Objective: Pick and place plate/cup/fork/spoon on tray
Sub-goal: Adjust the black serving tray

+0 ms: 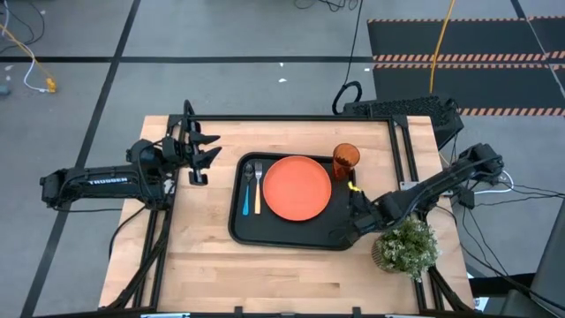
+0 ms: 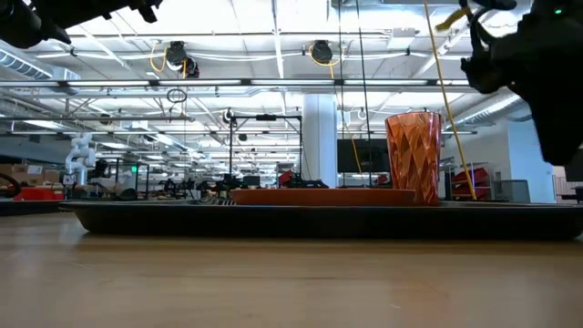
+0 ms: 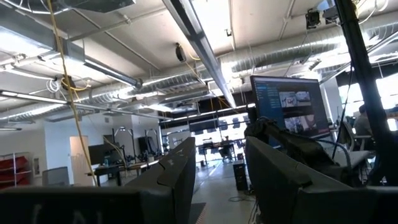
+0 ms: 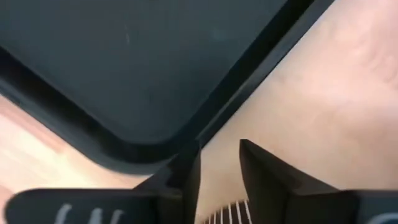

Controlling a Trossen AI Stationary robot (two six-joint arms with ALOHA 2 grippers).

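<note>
Plate (image 1: 297,187), cup (image 1: 345,159), fork (image 1: 258,189), spoon (image 1: 247,189) on tray (image 1: 237,225); right gripper (image 1: 340,237) jaws narrowly apart, empty; left gripper (image 1: 205,148) jaws parted, empty.

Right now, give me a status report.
Right gripper at tray corner, empty. Left gripper open, parked aside. Plate, cup, fork, spoon on tray.

- Grey tiled floor (image 1: 221,35) around the light wooden table (image 1: 265,265) — black hazard-striped mats (image 1: 459,53) alongside.
- White ceiling with ducts (image 3: 280,46) — a lit monitor (image 3: 289,106).
</note>
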